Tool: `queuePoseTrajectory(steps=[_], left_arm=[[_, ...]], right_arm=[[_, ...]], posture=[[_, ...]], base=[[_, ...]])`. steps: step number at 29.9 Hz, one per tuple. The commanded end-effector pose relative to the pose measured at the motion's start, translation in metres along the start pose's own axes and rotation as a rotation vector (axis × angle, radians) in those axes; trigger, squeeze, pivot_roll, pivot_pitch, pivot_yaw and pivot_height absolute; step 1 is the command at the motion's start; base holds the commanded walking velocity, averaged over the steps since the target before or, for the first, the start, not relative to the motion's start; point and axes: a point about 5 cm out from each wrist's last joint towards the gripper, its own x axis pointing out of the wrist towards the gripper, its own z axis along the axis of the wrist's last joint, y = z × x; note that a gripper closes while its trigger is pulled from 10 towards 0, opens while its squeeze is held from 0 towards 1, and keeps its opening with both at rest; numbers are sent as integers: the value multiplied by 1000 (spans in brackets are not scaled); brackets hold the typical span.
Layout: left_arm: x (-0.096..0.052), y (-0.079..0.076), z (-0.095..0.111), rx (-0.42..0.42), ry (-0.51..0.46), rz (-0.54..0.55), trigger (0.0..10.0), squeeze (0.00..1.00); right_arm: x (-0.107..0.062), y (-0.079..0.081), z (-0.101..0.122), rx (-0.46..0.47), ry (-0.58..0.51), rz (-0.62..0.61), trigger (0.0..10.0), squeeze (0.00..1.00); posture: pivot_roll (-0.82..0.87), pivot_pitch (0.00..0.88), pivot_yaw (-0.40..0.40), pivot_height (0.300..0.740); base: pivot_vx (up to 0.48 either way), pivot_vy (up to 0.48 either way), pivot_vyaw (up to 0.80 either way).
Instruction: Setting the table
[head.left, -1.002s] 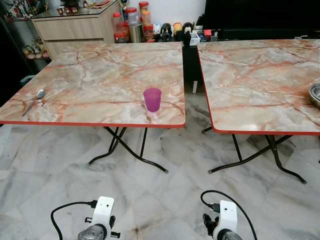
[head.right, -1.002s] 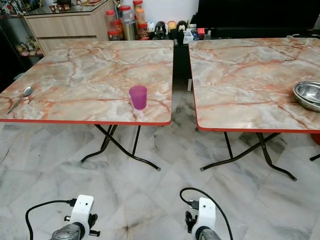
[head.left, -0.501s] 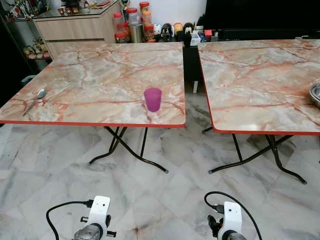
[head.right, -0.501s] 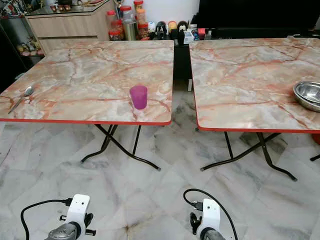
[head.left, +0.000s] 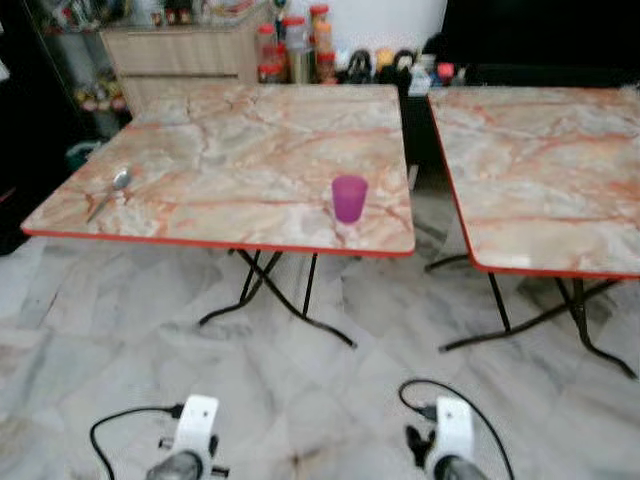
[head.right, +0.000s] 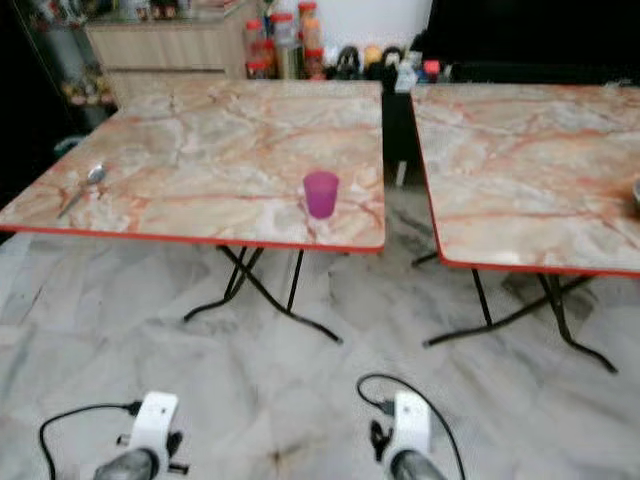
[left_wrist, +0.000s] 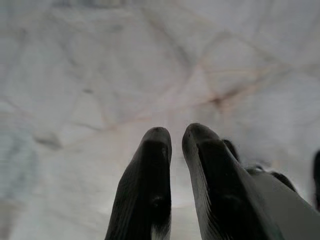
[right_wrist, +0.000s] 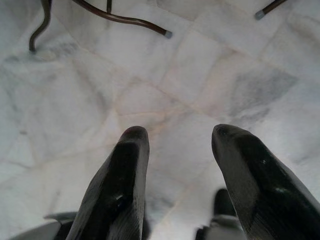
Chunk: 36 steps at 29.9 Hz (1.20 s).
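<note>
Purple plastic cup (head.left: 349, 198) sits upright near the front edge of the left marble-top table (head.left: 230, 150), spoon (head.left: 108, 193) well off to its left. It's probably light and tippy, so pinch mid-wall. Left gripper (left_wrist: 176, 145) is nearly closed, right gripper (right_wrist: 175, 142) spread, both empty over the floor.

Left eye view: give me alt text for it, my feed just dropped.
Two marble-patterned folding tables stand side by side on a marble floor; the left table holds a purple cup near its front edge and a spoon near its left edge. The right table stands across a narrow gap. Both arms hang low in the foreground.
</note>
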Motion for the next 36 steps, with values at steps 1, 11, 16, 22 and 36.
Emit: queuePoseTrajectory(steps=[1,11,16,22,36], left_arm=[[0,-5,-3,8,11,-16,10000,0],[-1,-6,-5,24,14,-19,10000,0],[-1,-5,-4,26,12,-17,10000,0],[0,-4,-3,22,9,-12,10000,0],[-1,-3,-6,18,13,-8,10000,0]], right_arm=[[-1,-6,-1,-7,-1,-19,10000,0],[-2,-6,-4,-10,3,-22,10000,0],[-2,-6,-3,-11,1,-24,10000,0],[-2,-6,-3,-13,-1,-20,10000,0],[-2,-6,-5,-13,4,-20,10000,0]], posture=[[-36,0,54,740],[-37,0,62,740],[-39,0,61,740],[-36,0,59,740],[-32,0,50,740]], base=[[0,480,0],[0,480,0],[0,480,0],[0,480,0],[0,480,0]])
